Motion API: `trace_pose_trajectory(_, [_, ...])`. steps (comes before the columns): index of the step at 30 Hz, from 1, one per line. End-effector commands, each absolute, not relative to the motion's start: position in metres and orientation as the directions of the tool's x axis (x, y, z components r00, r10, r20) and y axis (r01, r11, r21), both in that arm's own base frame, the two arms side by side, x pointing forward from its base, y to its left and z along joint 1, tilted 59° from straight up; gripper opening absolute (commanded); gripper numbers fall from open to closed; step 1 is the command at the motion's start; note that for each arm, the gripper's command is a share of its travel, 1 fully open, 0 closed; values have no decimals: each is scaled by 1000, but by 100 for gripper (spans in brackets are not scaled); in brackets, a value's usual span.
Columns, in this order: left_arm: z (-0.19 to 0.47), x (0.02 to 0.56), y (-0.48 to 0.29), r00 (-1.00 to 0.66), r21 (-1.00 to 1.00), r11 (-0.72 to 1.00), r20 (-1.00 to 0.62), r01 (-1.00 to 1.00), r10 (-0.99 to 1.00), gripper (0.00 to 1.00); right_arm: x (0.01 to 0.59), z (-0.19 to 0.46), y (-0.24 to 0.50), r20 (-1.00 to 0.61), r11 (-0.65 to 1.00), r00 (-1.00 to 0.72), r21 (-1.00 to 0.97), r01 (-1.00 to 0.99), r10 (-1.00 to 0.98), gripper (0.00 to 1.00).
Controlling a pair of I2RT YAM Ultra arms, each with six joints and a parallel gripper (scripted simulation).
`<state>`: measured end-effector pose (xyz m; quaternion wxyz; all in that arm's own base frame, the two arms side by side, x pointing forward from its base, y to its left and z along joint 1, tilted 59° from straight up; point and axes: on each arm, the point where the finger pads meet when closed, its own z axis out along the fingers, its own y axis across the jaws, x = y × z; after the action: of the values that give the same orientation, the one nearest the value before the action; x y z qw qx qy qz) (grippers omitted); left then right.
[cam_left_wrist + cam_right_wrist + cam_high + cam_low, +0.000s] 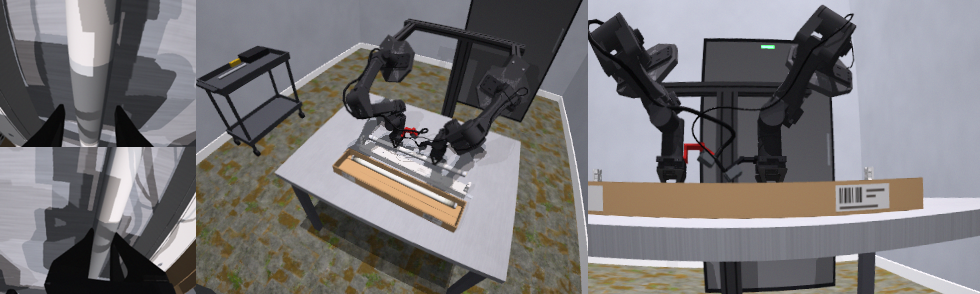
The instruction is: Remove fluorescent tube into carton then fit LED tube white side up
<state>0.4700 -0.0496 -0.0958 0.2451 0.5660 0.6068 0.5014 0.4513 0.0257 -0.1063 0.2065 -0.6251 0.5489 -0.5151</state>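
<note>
Hands first, in the top view: our left hand and right hand are both at the LED tube, which lies behind the fixture, out of its lampholders. Old fluorescent tube is in the carton, in front of the fixture; looks laid flat. We judge the removal done.

Exterior view: carton appears level on the bench. Two lampholders show above its wall. Tubes and fixture body hidden here.

Left wrist view: our left hand stands moderately wide, fingers either side of the LED tube with gaps, so not gripping. White upper face visible; final orientation needs checking at seating.

Right wrist view: our right hand is closed on the LED tube, beside the fixture. Whether the tube bears on the bench, we cannot tell.

Left to do: a two-handed grip, lift, carry over the fixture, seat both ends, lock white side up. Lifting on one hand might swing the free end into the fixture.
</note>
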Motion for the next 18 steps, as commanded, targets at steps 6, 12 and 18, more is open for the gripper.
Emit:
trace_pose_trajectory(6, [-97,467,-61,-197,878,-162,275,451,941,49,440,-129,33,433,-338,-72,-788,-515,-898,11])
trace_pose_trajectory(12, [-81,454,-60,-245,898,-131,251,420,936,49,440,-129,33,433,-338,-72,-788,-515,-898,11])
trace_pose_trajectory(18, [-74,434,-69,-241,897,-132,251,421,938,49,440,-129,33,433,-338,-72,-788,-515,-898,11])
